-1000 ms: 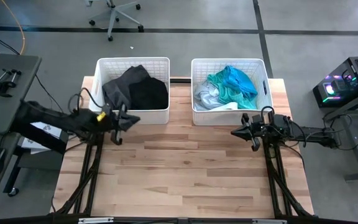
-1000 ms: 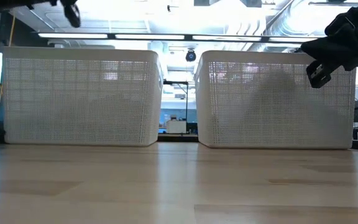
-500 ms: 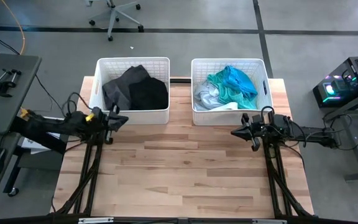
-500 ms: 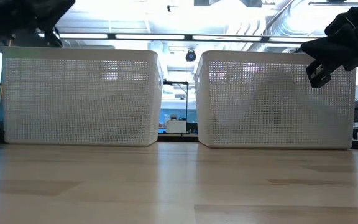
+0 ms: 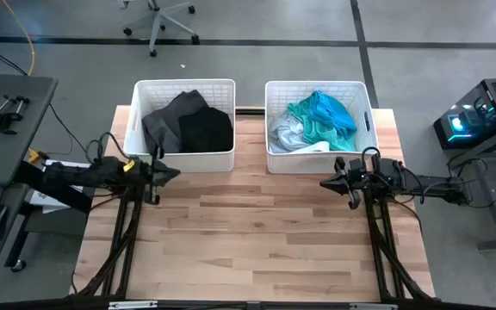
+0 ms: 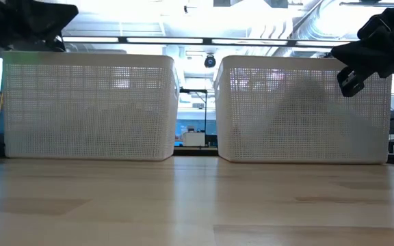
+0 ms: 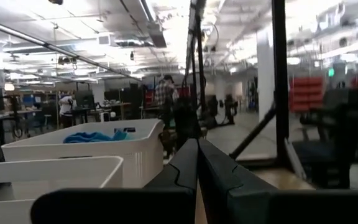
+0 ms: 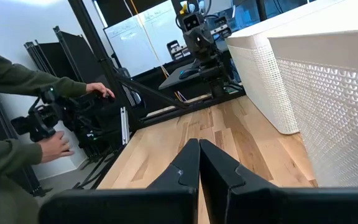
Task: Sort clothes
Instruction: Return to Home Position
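Observation:
The clothes lie in two white plastic bins at the table's far edge. The left bin point(image 5: 227, 86) holds a dark grey garment point(image 5: 166, 120) and a black one point(image 5: 207, 129). The right bin point(image 5: 273, 157) holds teal point(image 5: 304, 119), bright blue point(image 5: 332, 109) and pale cloth point(image 5: 284, 133); the blue cloth also shows in the left wrist view point(image 7: 95, 135). My left gripper point(image 5: 176, 172) is shut and empty, level, just in front of the left bin's near wall. My right gripper point(image 5: 324, 182) is shut and empty, level, in front of the right bin, pointing toward the table's left edge.
The wooden table top point(image 5: 257, 232) lies bare in front of the bins. In the right wrist view a person's hands point(image 8: 55, 146) work at a stand beyond the table's left edge. A desk point(image 5: 7, 112) stands to the left and lit electronics point(image 5: 468, 120) to the right.
My left gripper has drawn back from the left bin's near wall toward the table's left edge and come down to a level pose. My right gripper has kept still. The clothes have not moved.

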Motion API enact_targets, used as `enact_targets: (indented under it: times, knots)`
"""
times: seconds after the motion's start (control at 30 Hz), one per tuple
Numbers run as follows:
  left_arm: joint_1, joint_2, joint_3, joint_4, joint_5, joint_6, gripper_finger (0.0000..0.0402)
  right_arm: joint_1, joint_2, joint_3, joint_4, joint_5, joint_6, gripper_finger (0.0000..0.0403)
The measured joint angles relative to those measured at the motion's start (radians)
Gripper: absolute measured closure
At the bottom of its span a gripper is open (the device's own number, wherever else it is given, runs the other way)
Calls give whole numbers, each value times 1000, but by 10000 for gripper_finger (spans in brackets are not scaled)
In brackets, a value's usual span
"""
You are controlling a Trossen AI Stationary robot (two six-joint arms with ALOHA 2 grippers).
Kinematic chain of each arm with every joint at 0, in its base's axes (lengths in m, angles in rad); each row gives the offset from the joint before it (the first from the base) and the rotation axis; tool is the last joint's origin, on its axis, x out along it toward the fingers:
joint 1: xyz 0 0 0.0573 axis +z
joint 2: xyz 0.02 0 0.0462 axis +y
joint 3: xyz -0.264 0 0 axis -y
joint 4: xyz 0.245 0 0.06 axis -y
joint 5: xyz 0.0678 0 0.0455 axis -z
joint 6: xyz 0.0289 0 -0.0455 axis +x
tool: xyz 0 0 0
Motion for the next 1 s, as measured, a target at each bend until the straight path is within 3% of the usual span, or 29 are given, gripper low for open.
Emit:
enact_targets:
  times: [0.17,0.3,0.4,0.6,0.7,0.83,1.0]
  knots:
    - [-2,0,0,-9,39,23,401,0,0,0,0,0,0,402]
    - [-30,4,-18,186,149,-50,401,0,0,0,0,1,0,402]
    - [-50,2,-4,241,110,-118,401,0,0,0,0,1,0,402]
    - [-80,1,-15,196,241,-240,401,0,3,0,0,2,0,402]
    - [-79,2,-16,84,294,-276,401,0,3,0,0,2,0,402]
    - [-75,1,-16,-15,268,-224,401,0,3,0,0,2,0,402]
    - [-54,1,-16,-148,120,-135,401,0,4,0,0,2,0,402]
